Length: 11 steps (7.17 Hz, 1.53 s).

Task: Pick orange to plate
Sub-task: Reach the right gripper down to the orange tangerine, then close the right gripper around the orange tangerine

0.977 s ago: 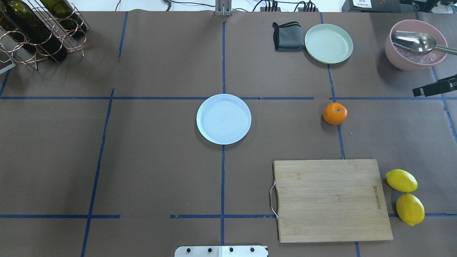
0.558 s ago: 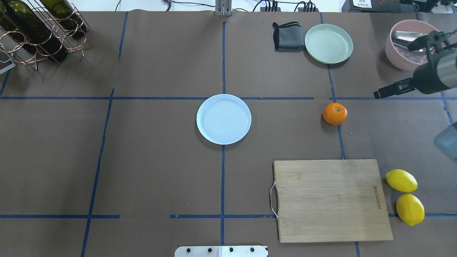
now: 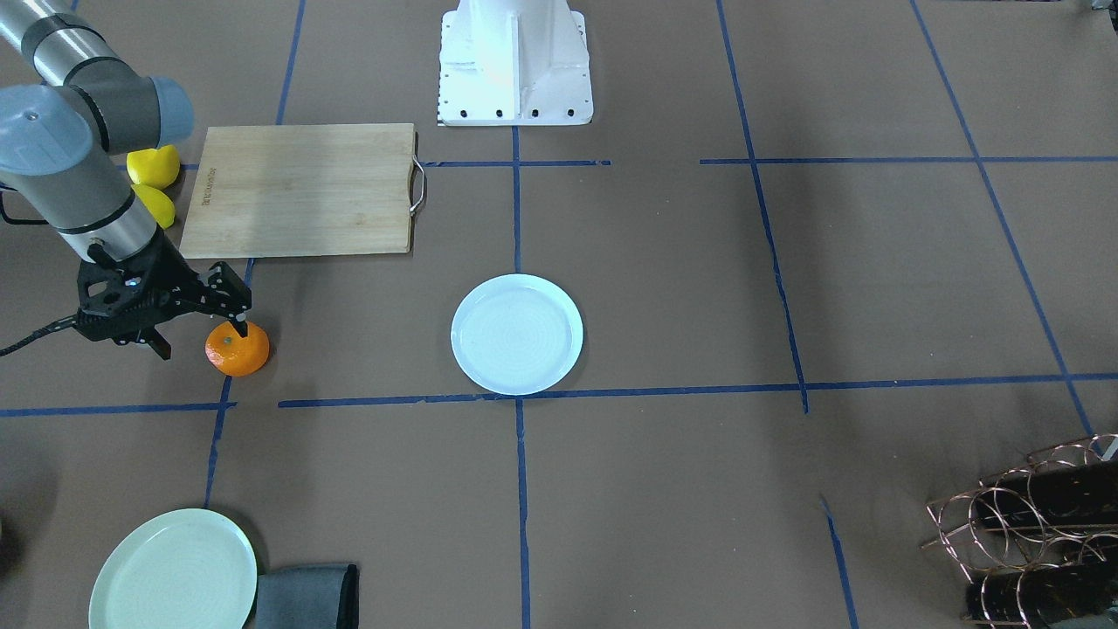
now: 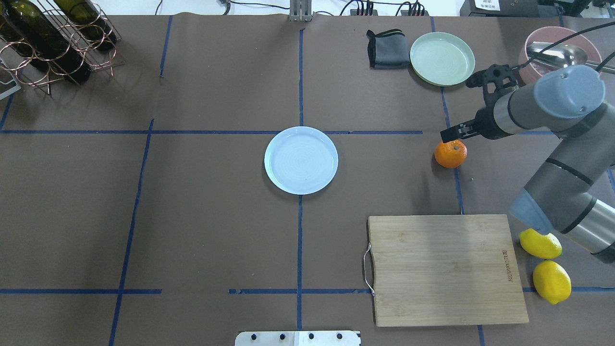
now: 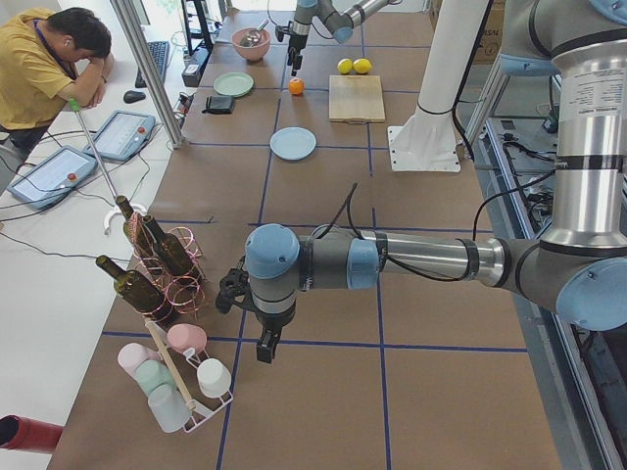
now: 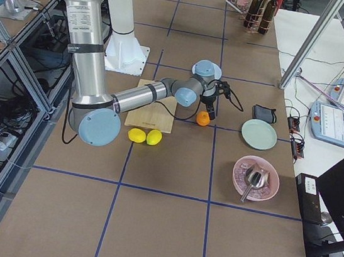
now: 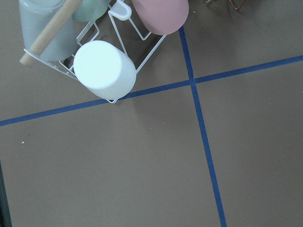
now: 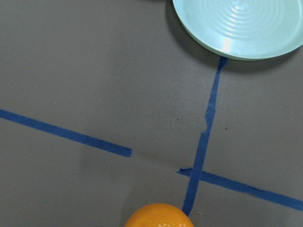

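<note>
The orange (image 4: 450,154) lies on the brown table, right of centre, and also shows as the orange (image 3: 238,351) in the front view. The pale blue plate (image 4: 301,160) sits at the middle, with nothing on it. My right gripper (image 4: 456,110) hangs open just beyond the orange, towards the mint plate. One fingertip (image 3: 239,330) is over the fruit's top and the other is off to its side. The right wrist view catches only the orange's top (image 8: 161,216) at its bottom edge. My left gripper (image 5: 261,338) is far off by the cup rack. I cannot tell whether it is open or shut.
A mint-green plate (image 4: 442,58) and a grey cloth (image 4: 384,49) lie behind the orange. A pink bowl (image 4: 531,41) with a spoon is at the back right. A cutting board (image 4: 444,269) and two lemons (image 4: 551,281) are nearer. A bottle rack (image 4: 53,43) stands far left.
My right arm has swung in from the right edge, leftward, until its open gripper reached the orange. The orange and the plate have stayed put.
</note>
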{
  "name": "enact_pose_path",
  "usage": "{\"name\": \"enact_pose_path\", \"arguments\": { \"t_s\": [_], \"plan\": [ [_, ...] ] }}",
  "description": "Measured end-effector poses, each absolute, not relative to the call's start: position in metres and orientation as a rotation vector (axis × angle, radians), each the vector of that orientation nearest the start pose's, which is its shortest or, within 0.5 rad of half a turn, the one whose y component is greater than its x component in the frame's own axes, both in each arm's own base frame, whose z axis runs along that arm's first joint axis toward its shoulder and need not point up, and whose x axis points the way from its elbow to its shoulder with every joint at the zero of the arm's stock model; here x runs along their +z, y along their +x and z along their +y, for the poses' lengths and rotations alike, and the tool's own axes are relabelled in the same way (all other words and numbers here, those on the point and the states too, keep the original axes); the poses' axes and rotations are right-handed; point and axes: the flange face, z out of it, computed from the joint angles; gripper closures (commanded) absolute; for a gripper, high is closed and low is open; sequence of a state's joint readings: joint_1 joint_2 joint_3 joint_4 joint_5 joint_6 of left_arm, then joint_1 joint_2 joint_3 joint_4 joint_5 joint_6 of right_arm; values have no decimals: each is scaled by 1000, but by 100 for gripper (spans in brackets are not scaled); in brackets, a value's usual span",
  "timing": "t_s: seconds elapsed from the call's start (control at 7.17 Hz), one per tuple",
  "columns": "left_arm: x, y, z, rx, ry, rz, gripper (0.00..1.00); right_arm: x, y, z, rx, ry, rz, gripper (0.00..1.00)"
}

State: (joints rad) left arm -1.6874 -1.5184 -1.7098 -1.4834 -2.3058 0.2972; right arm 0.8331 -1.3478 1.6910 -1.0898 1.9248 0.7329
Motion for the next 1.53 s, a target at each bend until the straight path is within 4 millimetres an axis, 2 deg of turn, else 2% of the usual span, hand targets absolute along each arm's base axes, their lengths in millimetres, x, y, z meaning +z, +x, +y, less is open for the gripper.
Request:
{"name": "enact_pose_path", "arguments": {
  "t_s": [0.28,0.56,0.84,0.98,1.12,1.26,1.53],
  "plan": [
    [626,-121,-457,172,152,720,0,443,-356,-512,-162,378,-766,0],
    [626,-120,-457,172,154,721,0,452,-372,-506,-173,373,-737,0],
    [625,-120,-458,173,154,722,0,466,-378,-502,-181,361,-712,0],
    [625,-120,-458,173,155,723,0,470,-379,-501,-182,357,-707,28],
    [625,-120,-458,172,155,723,0,470,-380,-501,-183,356,-706,70],
    [625,-120,-458,172,155,724,0,471,-380,-501,-182,355,-706,84],
    [625,-120,-458,173,155,725,0,463,-382,-501,-181,360,-715,80]
  ]
}}
